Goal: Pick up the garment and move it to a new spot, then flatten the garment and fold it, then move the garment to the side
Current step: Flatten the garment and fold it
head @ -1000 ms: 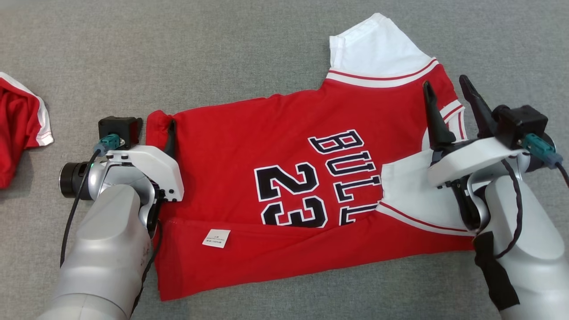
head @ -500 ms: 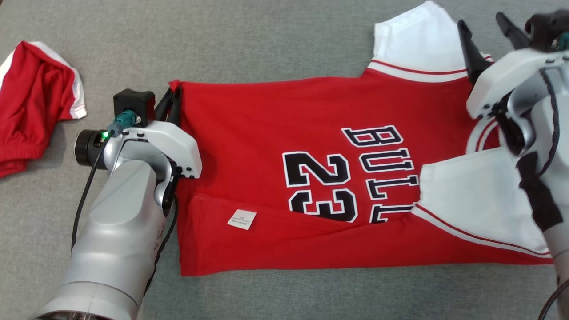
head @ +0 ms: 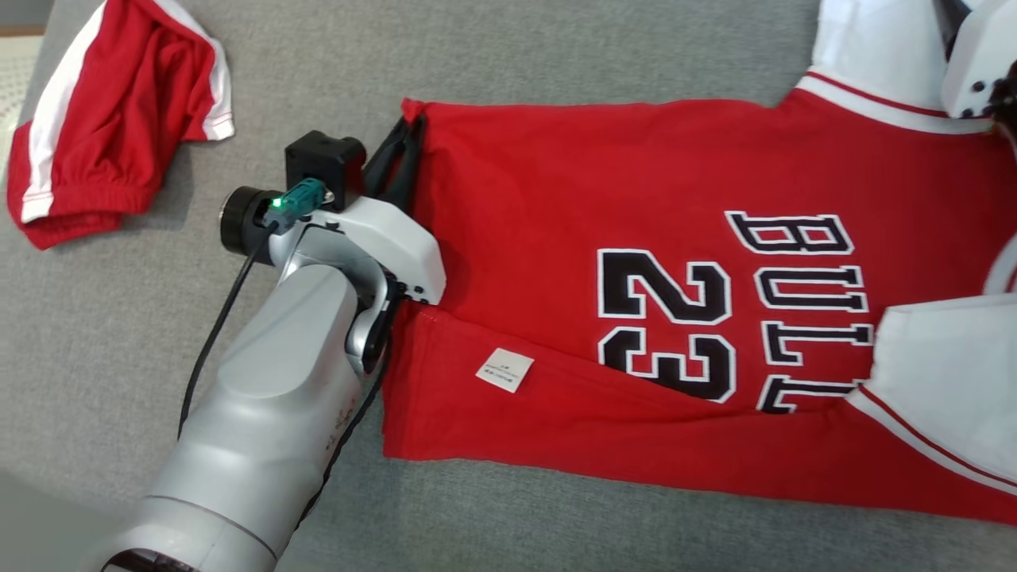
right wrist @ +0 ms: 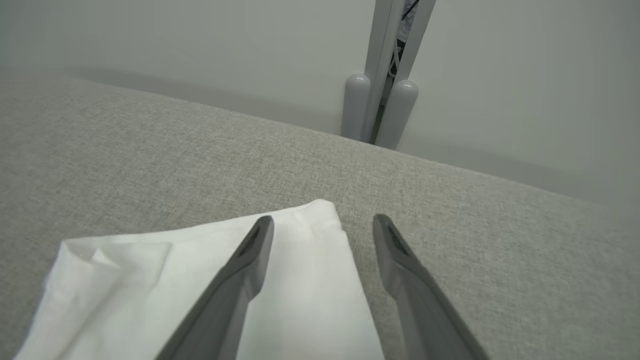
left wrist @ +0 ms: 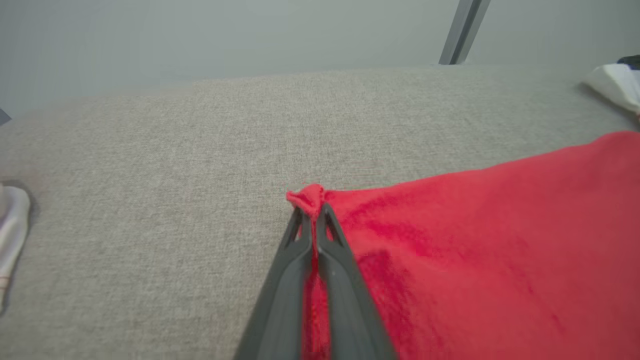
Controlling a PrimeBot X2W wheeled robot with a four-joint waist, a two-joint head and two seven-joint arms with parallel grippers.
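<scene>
- Red shorts (head: 111,135) lie crumpled at far left, apart.
- Left gripper (left wrist: 312,212) is clenched on the hem corner of the jersey (head: 620,199), which lies spread on the grey surface (head: 556,48), apparently ready to fold it.
- Right gripper (right wrist: 323,220) hangs released over the white sleeve (right wrist: 300,290), poised to pinch.

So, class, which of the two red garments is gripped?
The jersey printed 23, its corner pinched by the left gripper, jaws shut; the crumpled red-and-white garment lies apart, untouched.
</scene>
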